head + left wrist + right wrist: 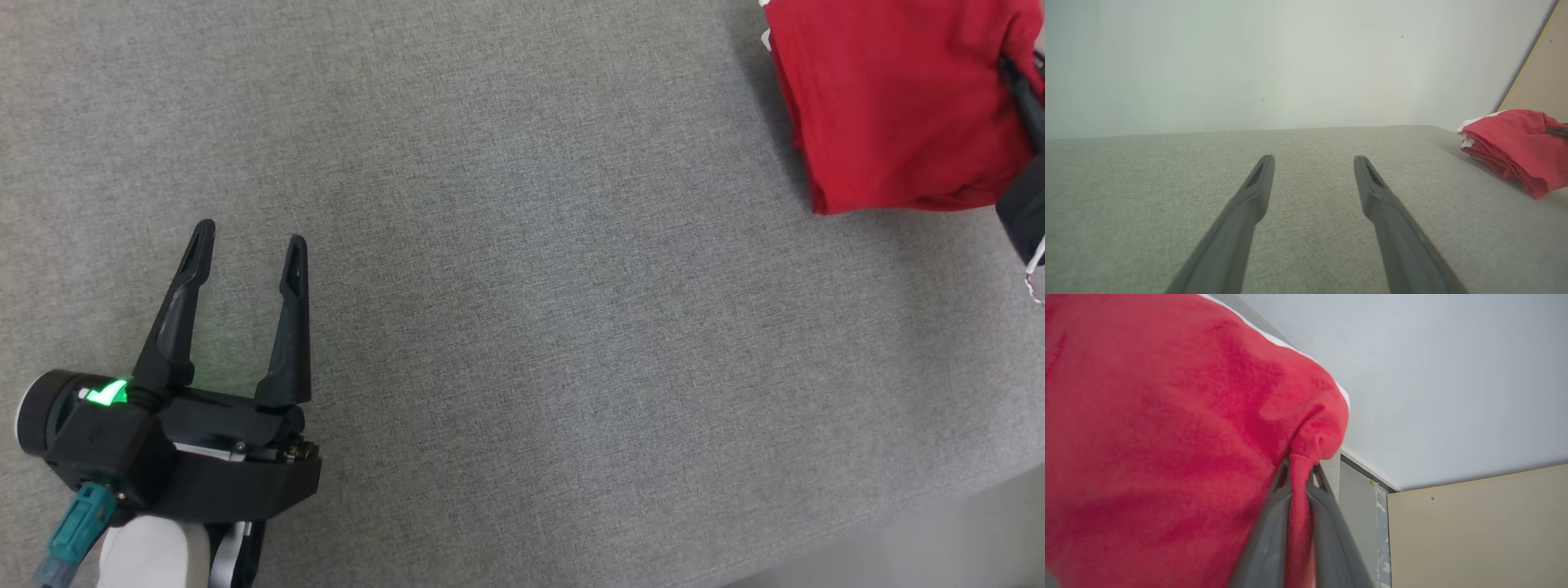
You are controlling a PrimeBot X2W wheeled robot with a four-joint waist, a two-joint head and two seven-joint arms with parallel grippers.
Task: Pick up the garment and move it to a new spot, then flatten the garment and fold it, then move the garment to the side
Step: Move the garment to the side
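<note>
Folded red garment at far right of grey bench.
Pinches its bunched edge in right pincer; holds left pincer wide open, well apart. Seems to run lengthwise away from robot, though cropped.

Head view's edge cuts off the garment and right pincer.

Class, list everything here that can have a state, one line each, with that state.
garment: folded in layers, one edge pinched by the right gripper
left gripper: open, empty
right gripper: shut on the garment
</note>
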